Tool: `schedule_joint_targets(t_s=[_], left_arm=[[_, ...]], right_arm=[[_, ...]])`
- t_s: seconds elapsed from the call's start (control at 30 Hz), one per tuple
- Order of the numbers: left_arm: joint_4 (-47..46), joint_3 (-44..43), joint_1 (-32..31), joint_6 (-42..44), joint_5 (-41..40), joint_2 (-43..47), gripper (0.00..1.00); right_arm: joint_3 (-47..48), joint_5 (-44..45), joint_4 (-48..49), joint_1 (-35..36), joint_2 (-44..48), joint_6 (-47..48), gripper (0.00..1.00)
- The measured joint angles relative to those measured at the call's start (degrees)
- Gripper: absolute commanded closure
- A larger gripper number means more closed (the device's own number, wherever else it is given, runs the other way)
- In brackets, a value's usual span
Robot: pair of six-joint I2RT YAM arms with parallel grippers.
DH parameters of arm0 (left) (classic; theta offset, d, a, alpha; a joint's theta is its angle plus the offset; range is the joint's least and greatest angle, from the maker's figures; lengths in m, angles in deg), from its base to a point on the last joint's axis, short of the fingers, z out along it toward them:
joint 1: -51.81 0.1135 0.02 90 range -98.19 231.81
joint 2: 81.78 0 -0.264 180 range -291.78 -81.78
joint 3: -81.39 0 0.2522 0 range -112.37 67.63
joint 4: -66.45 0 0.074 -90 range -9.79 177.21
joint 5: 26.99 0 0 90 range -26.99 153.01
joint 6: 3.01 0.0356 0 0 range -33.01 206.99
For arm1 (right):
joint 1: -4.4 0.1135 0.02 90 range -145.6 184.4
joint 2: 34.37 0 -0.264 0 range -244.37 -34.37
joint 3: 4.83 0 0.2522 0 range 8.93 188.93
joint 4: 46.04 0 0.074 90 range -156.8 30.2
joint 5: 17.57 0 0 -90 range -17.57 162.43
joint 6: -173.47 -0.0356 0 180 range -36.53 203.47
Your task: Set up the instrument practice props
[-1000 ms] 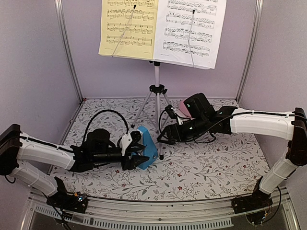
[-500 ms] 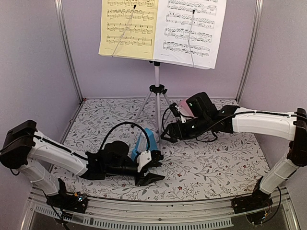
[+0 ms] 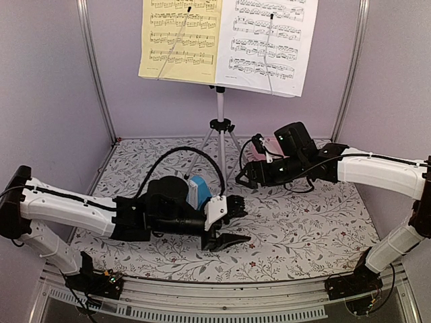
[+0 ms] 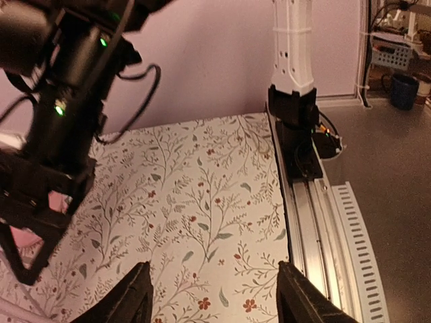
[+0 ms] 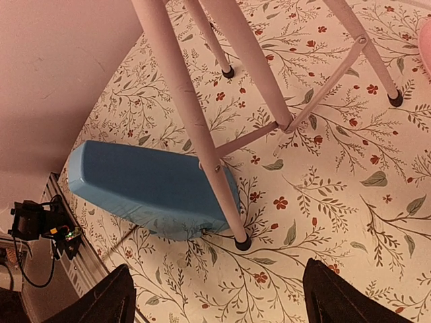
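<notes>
Left gripper (image 3: 241, 222): released, fingers spread wide. Only the flowered cloth (image 3: 310, 229) shows in the gap.
Ahead of the left jaws: bare cloth. The dark body of the right arm (image 4: 67, 87) is up and to their left, and the table's metal rail (image 4: 323, 222) runs off to their right.
Right gripper (image 5: 217, 269): released, fingers wide apart, nothing between them. It sits well above the cloth.
Ahead of the right jaws: the tripod legs (image 5: 202, 114) of the music stand (image 3: 220, 108). One rubber foot is planted just beyond the gap, and two more feet stand farther off.
Metronome (image 5: 141, 192): blue, on the cloth, ahead and left of the right jaws and behind the nearest tripod leg. In the overhead view it sits behind the left jaws, tucked against the far side of that wrist and mostly hidden. It is free of both grippers.
Metronome posture: cannot tell whether upright or tipped, or whether it touches the leg.
Yellow sheet (image 3: 180, 37): on the stand's desk, left half, high above both jaws.
White sheet (image 3: 266, 40): right half, its edge meeting the yellow sheet.
Pink plate (image 3: 272, 143): behind the right jaws, mostly covered by that wrist.
</notes>
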Motion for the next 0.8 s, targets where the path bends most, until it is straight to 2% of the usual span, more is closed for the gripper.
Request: schedule_joint_targets(t_s=[0.1,0.23,0.4,0.47,0.7,0.8], left_arm=[[2.82,-4.79,1.27,0.17,-0.72,3.63,0.33],[4.87,-9.38,6.08,-0.92,-1.55,9.35,0.32],[8.98,-10.8,11.8,-2.62,-3.21,13.51,0.28],[10.95,-10.34,14.27,-3.91,-3.58,15.26,0.25],[15.74,-7.34,24.02,-9.75,-5.05,23.52,0.12],[18.05,-7.26,28.63,-13.35,-5.05,25.22,0.02]], right_arm=[[0.0,-0.02,0.04,-0.09,0.0,0.02,0.09],[0.0,-0.07,0.13,-0.22,0.0,0.22,0.07],[0.0,-0.46,0.79,-0.5,0.0,0.5,0.03],[0.0,-0.66,1.14,-0.7,0.0,0.7,0.0],[-0.07,-1.77,1.36,-1.66,0.46,1.55,0.01],[-1.05,-2.25,1.77,-2.16,1.97,1.6,0.01]])
